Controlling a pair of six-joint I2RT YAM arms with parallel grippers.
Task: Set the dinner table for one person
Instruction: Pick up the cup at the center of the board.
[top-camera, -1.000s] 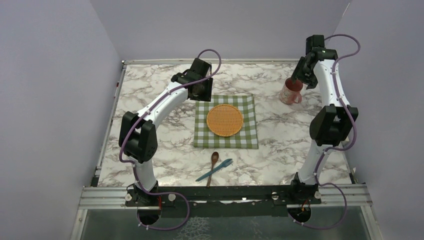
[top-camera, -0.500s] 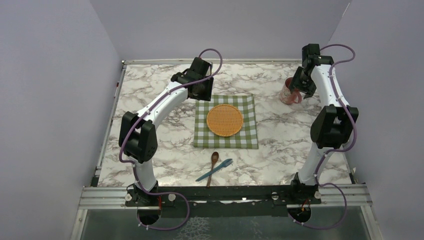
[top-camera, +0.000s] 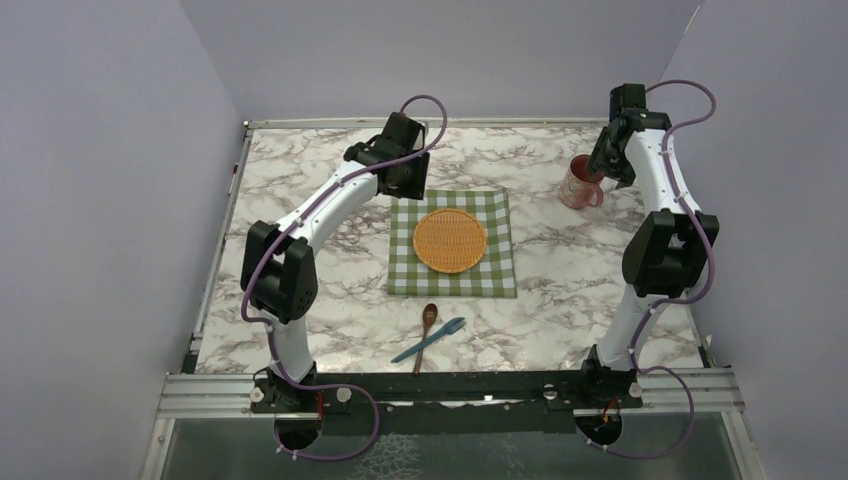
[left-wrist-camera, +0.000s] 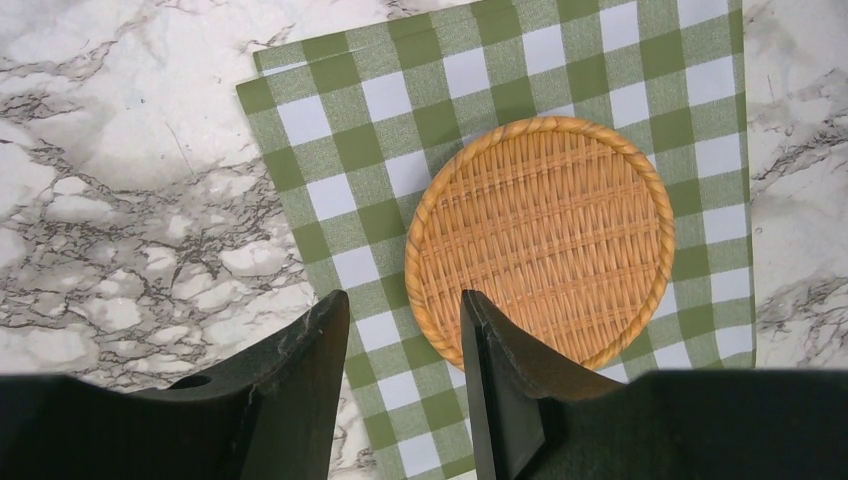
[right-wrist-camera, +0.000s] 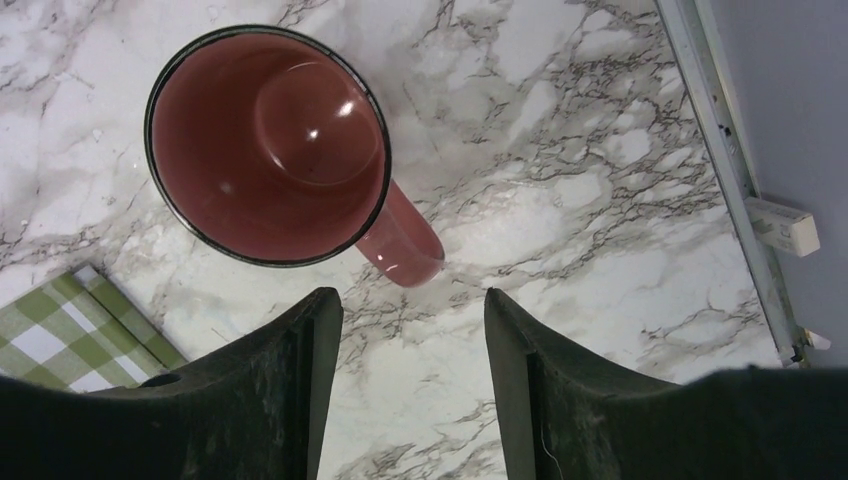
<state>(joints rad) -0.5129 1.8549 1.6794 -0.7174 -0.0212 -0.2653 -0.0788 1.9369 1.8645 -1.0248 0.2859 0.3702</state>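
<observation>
A round wicker plate (top-camera: 450, 240) (left-wrist-camera: 538, 240) lies on a green-and-white checked cloth (top-camera: 452, 278) (left-wrist-camera: 330, 190) in the middle of the marble dinner table (top-camera: 300, 190). My left gripper (top-camera: 404, 182) (left-wrist-camera: 403, 310) hovers open and empty above the cloth's far left corner, beside the plate's rim. A pink mug (top-camera: 580, 183) (right-wrist-camera: 268, 145) stands upright at the far right, its handle (right-wrist-camera: 400, 240) pointing toward my right gripper (top-camera: 612, 160) (right-wrist-camera: 412, 305), which hangs open just above it, holding nothing. A wooden spoon (top-camera: 427, 330) and a blue fork (top-camera: 430, 340) lie crossed near the front.
The metal frame (right-wrist-camera: 720, 130) runs along the table's right edge, close to the mug. Purple walls enclose the table on three sides. The arm bases (top-camera: 440, 390) sit on a rail at the near edge.
My right gripper has shifted toward the near side, off the mug's top and over by its handle, and its jaws have narrowed slightly. The left arm has not moved.
</observation>
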